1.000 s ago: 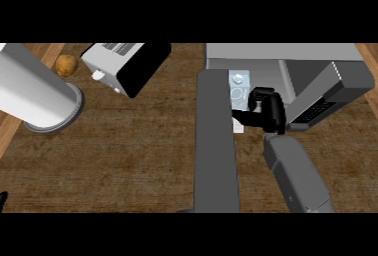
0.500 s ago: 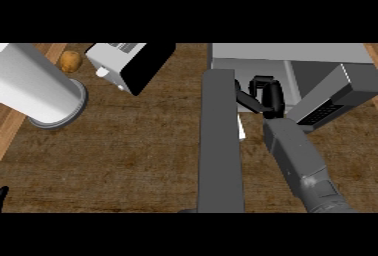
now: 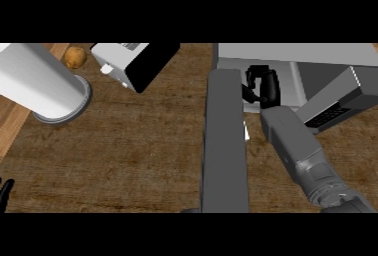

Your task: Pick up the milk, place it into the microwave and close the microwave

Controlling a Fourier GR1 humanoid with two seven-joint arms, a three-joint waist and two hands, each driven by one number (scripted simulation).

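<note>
The microwave [image 3: 325,60] stands at the upper right, and its open door [image 3: 225,145] shows as a long dark grey slab running down the middle of the view. My right hand [image 3: 264,86] is inside the microwave's opening, just right of the door's top end, its black fingers curled. Only a thin pale sliver of the milk shows; the hand and the door hide the rest. My grey right forearm [image 3: 295,145] slants in from the lower right. Only a dark tip of my left hand [image 3: 5,190] rises straight at the lower left edge, at rest.
A tall white cylinder [image 3: 37,82] stands at the upper left on the brown counter [image 3: 125,155]. Near it lie a potato [image 3: 74,57] and a white and black toaster [image 3: 133,62]. A paler wooden strip [image 3: 11,127] borders the left side.
My right hand has moved farther into the microwave's opening. The pale milk carton that showed in the hand a second ago is now mostly out of sight.
</note>
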